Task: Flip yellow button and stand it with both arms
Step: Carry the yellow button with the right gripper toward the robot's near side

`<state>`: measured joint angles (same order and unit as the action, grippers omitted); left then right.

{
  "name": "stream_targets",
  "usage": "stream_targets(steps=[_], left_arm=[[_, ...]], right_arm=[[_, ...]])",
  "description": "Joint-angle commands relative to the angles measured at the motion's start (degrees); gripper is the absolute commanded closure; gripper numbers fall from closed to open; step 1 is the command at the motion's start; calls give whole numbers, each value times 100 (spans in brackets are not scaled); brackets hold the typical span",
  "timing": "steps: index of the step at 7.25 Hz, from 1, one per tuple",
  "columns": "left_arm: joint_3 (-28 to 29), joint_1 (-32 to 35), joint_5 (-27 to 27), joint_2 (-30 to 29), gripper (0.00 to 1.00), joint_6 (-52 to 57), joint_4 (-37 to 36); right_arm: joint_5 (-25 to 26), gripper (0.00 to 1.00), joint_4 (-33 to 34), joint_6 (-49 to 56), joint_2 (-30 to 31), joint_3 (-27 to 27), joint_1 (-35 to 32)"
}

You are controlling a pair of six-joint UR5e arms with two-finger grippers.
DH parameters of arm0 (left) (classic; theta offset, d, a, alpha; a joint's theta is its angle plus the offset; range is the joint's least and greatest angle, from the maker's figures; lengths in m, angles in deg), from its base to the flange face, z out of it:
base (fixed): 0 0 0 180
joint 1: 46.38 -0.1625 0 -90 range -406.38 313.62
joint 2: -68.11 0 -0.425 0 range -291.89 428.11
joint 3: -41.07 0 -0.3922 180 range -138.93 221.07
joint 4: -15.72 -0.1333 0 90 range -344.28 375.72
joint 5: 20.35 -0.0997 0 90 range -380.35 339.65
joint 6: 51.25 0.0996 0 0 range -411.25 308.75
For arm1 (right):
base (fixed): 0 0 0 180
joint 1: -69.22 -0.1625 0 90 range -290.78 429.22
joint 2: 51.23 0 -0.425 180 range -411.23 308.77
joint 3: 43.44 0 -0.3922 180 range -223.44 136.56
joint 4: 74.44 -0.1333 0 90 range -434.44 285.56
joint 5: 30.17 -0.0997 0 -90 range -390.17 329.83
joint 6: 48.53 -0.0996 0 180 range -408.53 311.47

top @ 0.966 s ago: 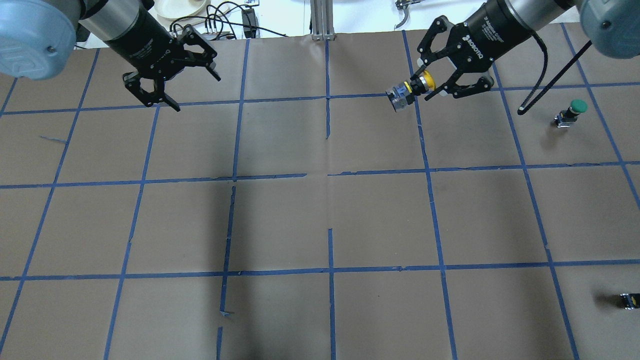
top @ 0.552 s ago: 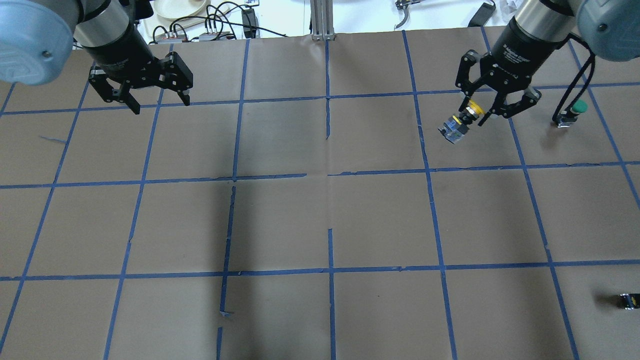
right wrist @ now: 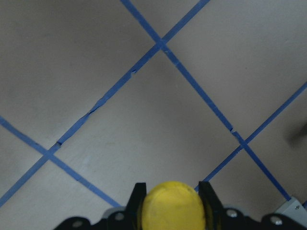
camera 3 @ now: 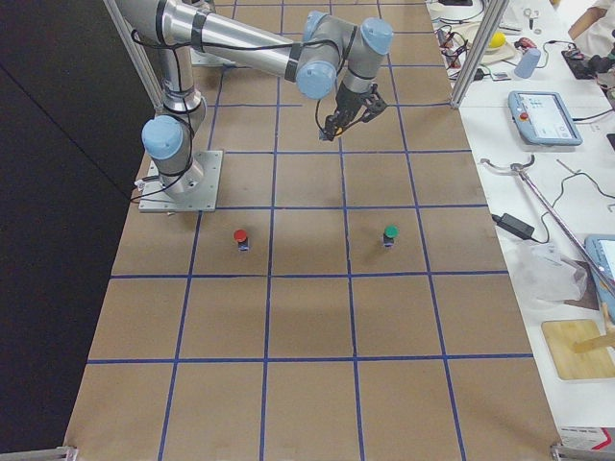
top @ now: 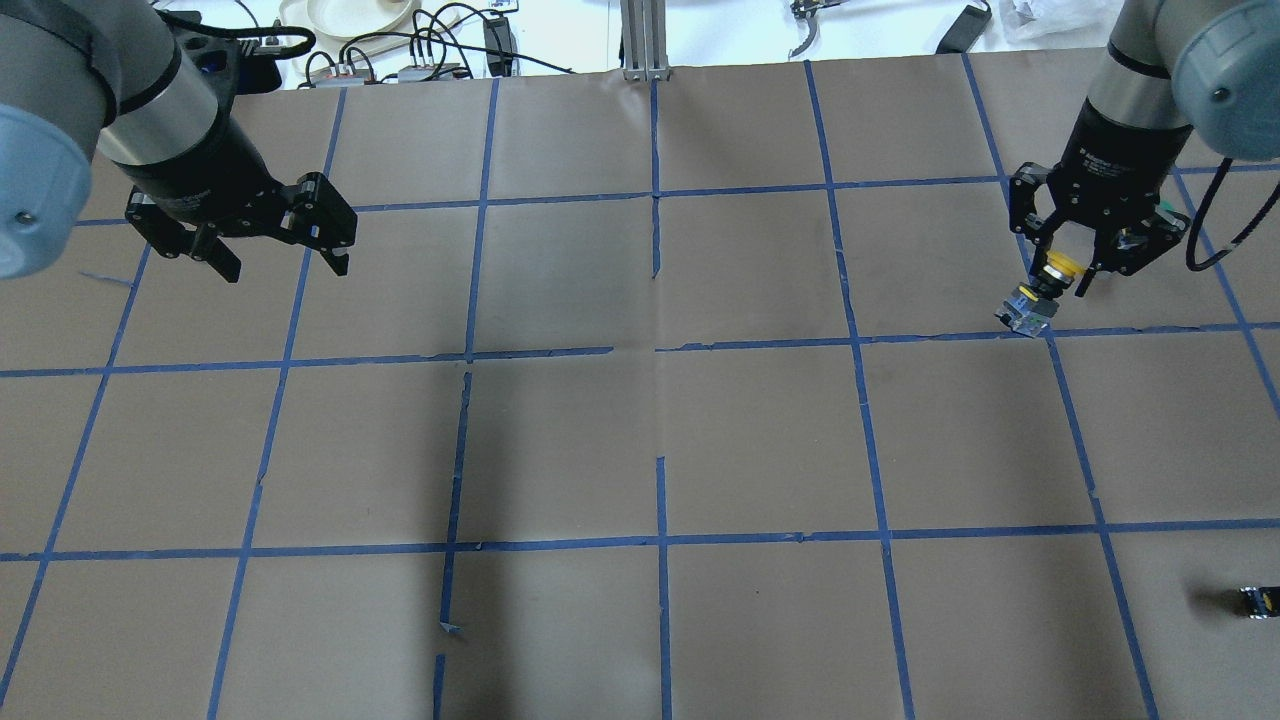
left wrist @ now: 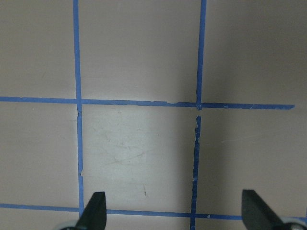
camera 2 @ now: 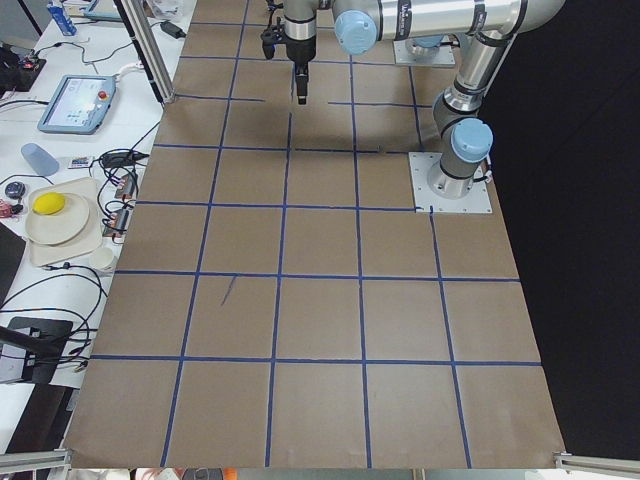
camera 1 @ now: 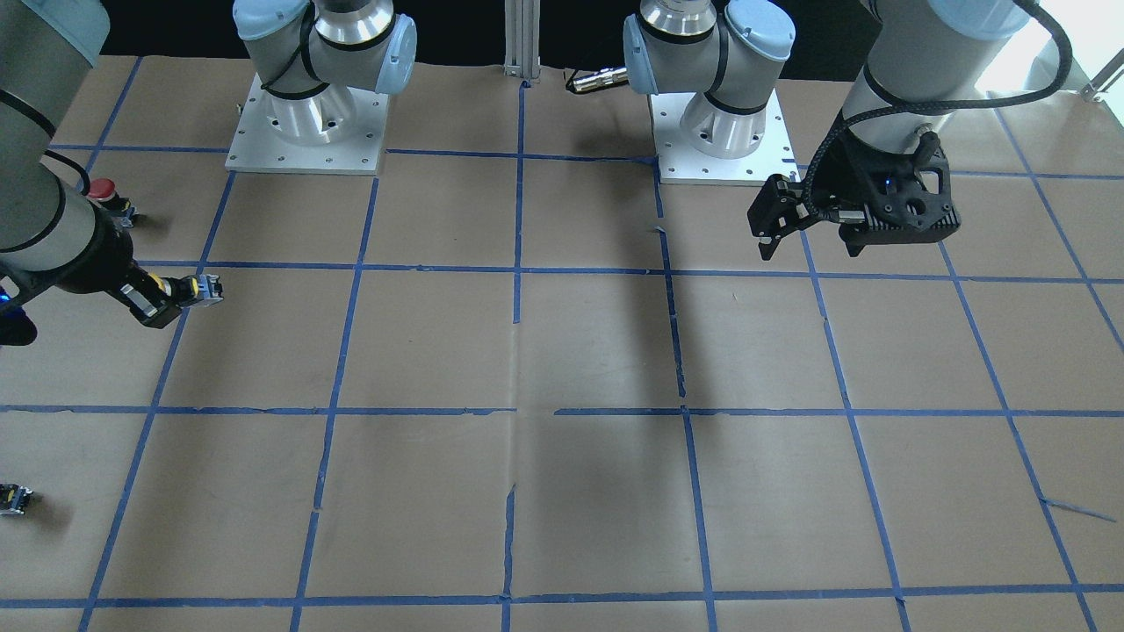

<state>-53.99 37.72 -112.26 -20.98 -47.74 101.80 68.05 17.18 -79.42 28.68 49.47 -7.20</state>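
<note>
My right gripper (top: 1060,282) is shut on the yellow button (top: 1040,290). It grips at the yellow cap, and the black-grey body sticks out past the fingertips, tilted over a tape crossing at the table's right. The button shows in the front-facing view (camera 1: 189,288) at the left edge, and its cap fills the bottom of the right wrist view (right wrist: 172,207) between the fingers. My left gripper (top: 282,250) is open and empty above the far left of the table. Its fingertips (left wrist: 93,213) stand wide apart over bare paper.
A red button (camera 1: 103,188) stands near the right arm's base side. A green button (camera 3: 390,233) stands upright just behind my right gripper. The red button's black-white body shows at the right edge of the top view. Brown paper with a blue tape grid (top: 660,350) covers the table.
My right gripper has carried the yellow button rightward and nearer, swinging from sideways to pointing downward. My left gripper has moved left and nearer and stays open.
</note>
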Motion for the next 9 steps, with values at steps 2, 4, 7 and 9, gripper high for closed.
stream_targets(steps=[2,4,7,9], left_arm=[[4,10,7,-73,0,45,-21],[83,10,59,-134,0,37,-108],[75,28,51,-196,0,45,-108],[74,71,68,-196,0,28,-108]], right_arm=[[443,92,1336,143,-19,873,756],[1048,93,3467,171,7,1970,1345],[1060,95,4768,259,34,2941,1970],[1060,95,5313,233,-10,3022,2183]])
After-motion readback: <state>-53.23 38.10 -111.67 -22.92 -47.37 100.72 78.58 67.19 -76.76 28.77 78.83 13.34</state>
